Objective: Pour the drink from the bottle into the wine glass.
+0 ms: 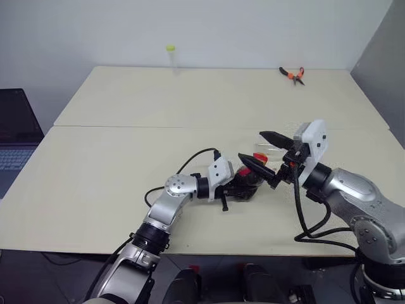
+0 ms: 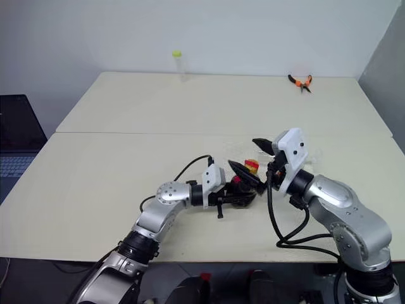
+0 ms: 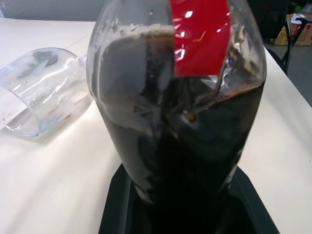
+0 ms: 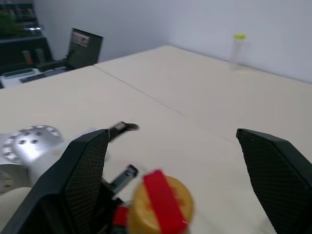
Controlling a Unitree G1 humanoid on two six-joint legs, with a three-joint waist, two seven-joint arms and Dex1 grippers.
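Pale walls back a wide beige desk (image 1: 126, 164), bare but for a slim tube (image 1: 171, 56) at twelve o'clock and orange pliers (image 1: 292, 74) toward two o'clock. Near the front edge your left end effector (image 1: 243, 183) is clamped shut on the bottle (image 3: 180, 112), which stands upright on the desk with the dark drink (image 3: 185, 165) filling most of its body. The yellow cap (image 4: 161, 204), crossed by a red strip, is still on. Your right end effector (image 4: 170, 165) hangs just above that cap with its fingers spread wide, gripping nothing. The wine glass (image 3: 41, 87) sits close beside the bottle, roughly at two o'clock from it; it lies tipped over on its side.

You seem to be at the uncapping step, pouring not yet begun. Next you likely need to lower the right fingers around the cap, close, and twist while the left holds the bottle steady.
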